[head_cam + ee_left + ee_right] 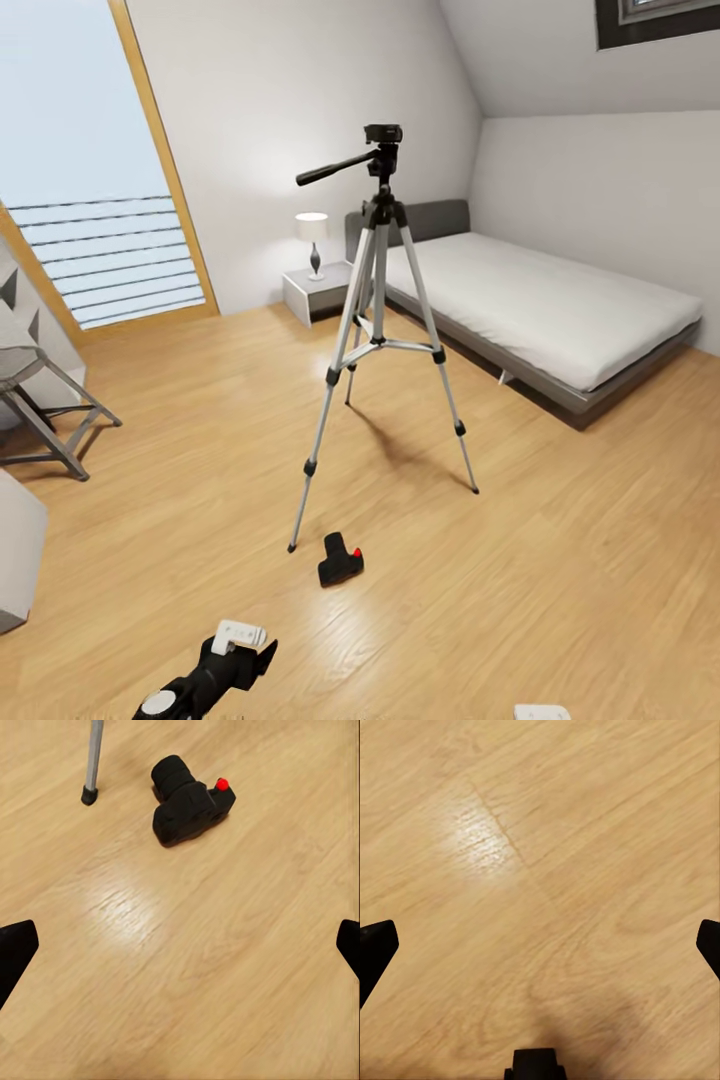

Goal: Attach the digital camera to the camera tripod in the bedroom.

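my left jaws gape empty; the digital camera lies ahead, so i'd straddle its body squarely.

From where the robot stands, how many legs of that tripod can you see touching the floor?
3. On the camera tripod, one foot lands nearest the robot, beside the digital camera; one lands toward the bed; the third stands behind, partly hidden by the front leg.
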{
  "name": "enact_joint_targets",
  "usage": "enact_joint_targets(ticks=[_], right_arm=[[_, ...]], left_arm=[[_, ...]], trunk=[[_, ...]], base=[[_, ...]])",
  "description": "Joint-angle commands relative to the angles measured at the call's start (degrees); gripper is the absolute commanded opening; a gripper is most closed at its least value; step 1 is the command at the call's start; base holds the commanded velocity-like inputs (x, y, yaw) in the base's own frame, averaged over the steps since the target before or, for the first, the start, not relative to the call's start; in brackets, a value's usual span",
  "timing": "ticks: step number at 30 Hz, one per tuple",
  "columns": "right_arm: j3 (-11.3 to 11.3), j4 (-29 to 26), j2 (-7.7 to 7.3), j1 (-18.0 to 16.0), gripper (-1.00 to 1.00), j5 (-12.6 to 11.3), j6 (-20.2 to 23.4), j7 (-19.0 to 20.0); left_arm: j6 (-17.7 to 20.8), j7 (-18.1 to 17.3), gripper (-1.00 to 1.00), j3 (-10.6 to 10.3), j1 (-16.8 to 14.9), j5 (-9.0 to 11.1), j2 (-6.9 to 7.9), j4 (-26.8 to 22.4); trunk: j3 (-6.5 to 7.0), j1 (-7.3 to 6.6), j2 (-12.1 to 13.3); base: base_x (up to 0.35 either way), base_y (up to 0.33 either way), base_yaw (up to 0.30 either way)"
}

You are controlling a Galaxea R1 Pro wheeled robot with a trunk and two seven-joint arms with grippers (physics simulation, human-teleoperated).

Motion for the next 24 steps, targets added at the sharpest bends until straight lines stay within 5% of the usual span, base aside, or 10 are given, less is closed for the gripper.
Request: enact_joint_targets(ticks=[1, 9, 24], right_arm=[[0.0, 0.1, 0.03, 0.0, 1.0, 0.0, -0.2, -0.1], [0.1, 0.2, 0.1, 0.0, 1.0, 0.2, -0.2, -0.1], [0.3, 0.2, 0.05, 0.0, 1.0, 0.2, -0.2, 0.0]], left_arm=[[0.7, -1.2, 1.0, 0.0, -0.2, -0.8, 0.0, -0.4], [3.7, -5.3, 1.0, 0.3, -0.4, -5.2, -0.44, -3.2], [3.3, 0.2, 1.0, -1.1, -0.4, -7.1, -0.38, -5.1]], trunk=[[-0.13, -0.01, 0.0], [-0.8, -0.01, 0.0], [-1.96, -0.01, 0.0]], base=[[0.0, 0.0, 0.075], [0.0, 0.0, 0.075], [0.0, 0.0, 0.074]])
